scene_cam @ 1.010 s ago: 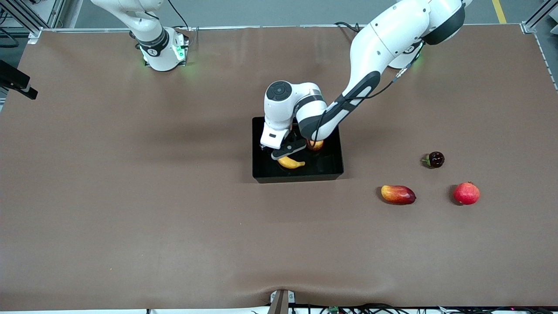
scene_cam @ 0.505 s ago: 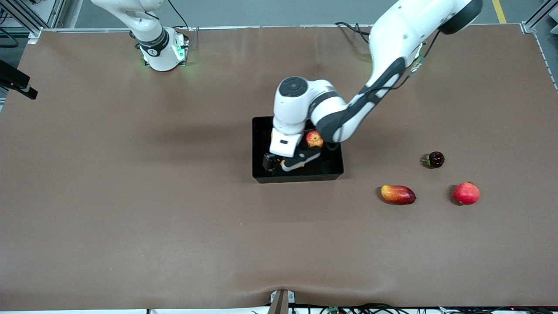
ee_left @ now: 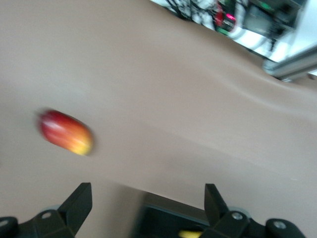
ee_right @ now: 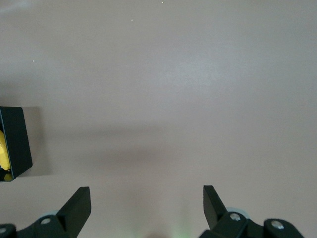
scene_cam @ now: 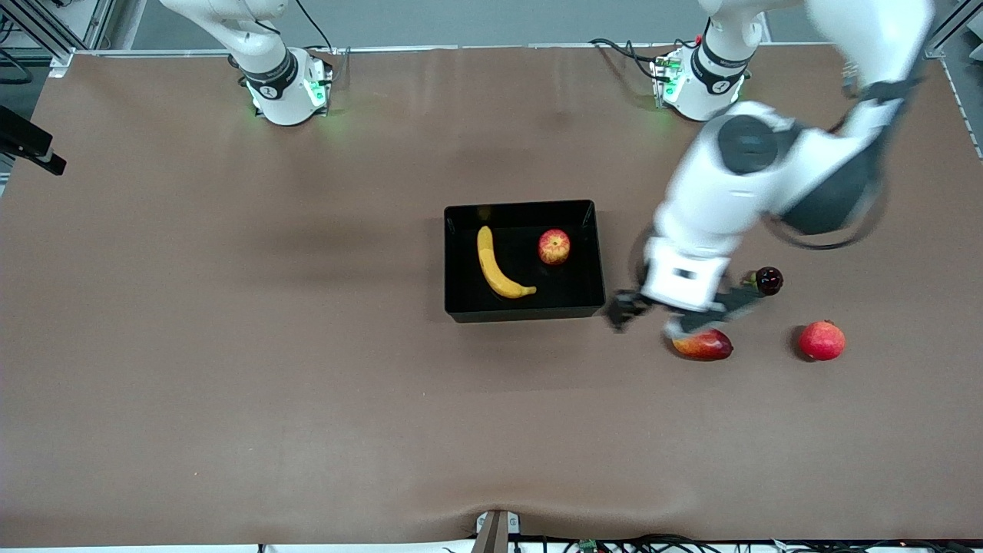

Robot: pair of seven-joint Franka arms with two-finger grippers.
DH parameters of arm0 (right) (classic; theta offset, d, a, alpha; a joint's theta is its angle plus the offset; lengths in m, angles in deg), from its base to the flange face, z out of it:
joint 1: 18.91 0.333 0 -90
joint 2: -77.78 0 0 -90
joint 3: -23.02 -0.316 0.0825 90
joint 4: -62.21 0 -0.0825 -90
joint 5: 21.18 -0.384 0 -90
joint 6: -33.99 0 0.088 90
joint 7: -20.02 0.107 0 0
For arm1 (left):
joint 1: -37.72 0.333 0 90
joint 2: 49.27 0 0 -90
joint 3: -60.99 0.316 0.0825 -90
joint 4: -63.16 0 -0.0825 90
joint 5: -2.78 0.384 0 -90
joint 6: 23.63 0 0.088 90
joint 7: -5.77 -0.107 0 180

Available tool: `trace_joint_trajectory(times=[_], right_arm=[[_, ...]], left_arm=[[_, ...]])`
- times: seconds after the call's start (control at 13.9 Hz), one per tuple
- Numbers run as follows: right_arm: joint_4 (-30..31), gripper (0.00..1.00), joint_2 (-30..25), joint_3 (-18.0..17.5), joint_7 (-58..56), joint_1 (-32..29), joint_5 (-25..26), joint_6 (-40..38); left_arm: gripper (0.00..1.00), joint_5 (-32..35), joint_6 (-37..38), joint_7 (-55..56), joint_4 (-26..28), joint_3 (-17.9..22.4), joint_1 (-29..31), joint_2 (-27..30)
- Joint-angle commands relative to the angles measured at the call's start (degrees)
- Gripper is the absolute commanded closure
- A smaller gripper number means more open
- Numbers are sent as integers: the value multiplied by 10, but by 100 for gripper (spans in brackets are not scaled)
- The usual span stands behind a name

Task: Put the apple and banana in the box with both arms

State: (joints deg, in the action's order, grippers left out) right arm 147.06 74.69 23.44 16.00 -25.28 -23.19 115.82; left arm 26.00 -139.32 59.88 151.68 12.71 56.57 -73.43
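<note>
Black and glossy, the box sits near the middle of the brown table, open at the top, with both fruits lying on its floor. The banana curves along the part of the box toward the right arm's end of the table, one tip close to the wall farthest from the front camera and the other reaching toward the nearer wall. The apple, red with yellow streaks, rests beside it toward the left arm's end, apart from the banana and not touching it. The left gripper hangs in the air over the bare table just beside the box's wall at the left arm's end, between the box and the mango, its two fingers spread wide with nothing between them; its wrist view shows the mango on the cloth and a corner of the box with a bit of yellow in it. A small dark round fruit lies farther from the front camera than the mango, and a plain red round fruit lies further toward the left arm's end. The right arm waits drawn back at its base; the right gripper shows at the left edge of the front view and in its own wrist view, fingers wide apart and empty, over bare table with an end of the box at the edge.
</note>
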Motion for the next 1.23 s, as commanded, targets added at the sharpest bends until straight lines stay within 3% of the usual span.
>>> trace_joint_trajectory(times=[0.0,0.36,0.5,0.72,0.79,1.01,1.15], right_arm=[[0,0,-4,-8,-4,-11,1,-4],[0,0,-4,-7,-6,-10,6,-4],[0,0,-5,-7,-6,-10,7,-4],[0,0,-5,-7,-6,-10,8,-4],[0,0,-5,-7,-6,-10,8,-4],[0,0,-4,-7,-6,-10,8,-4],[0,0,-4,-7,-6,-10,8,-4]], left_arm=[[0,-17,63,-129,13,-43,106,39],[0,-58,276,-296,-62,-54,191,50],[0,-60,301,-308,-63,-53,209,84],[0,-62,319,-334,-59,-35,192,126],[0,-72,332,-342,-59,5,154,143],[0,-149,335,-394,-50,228,-12,201],[0,-174,333,-416,-19,325,-92,235]])
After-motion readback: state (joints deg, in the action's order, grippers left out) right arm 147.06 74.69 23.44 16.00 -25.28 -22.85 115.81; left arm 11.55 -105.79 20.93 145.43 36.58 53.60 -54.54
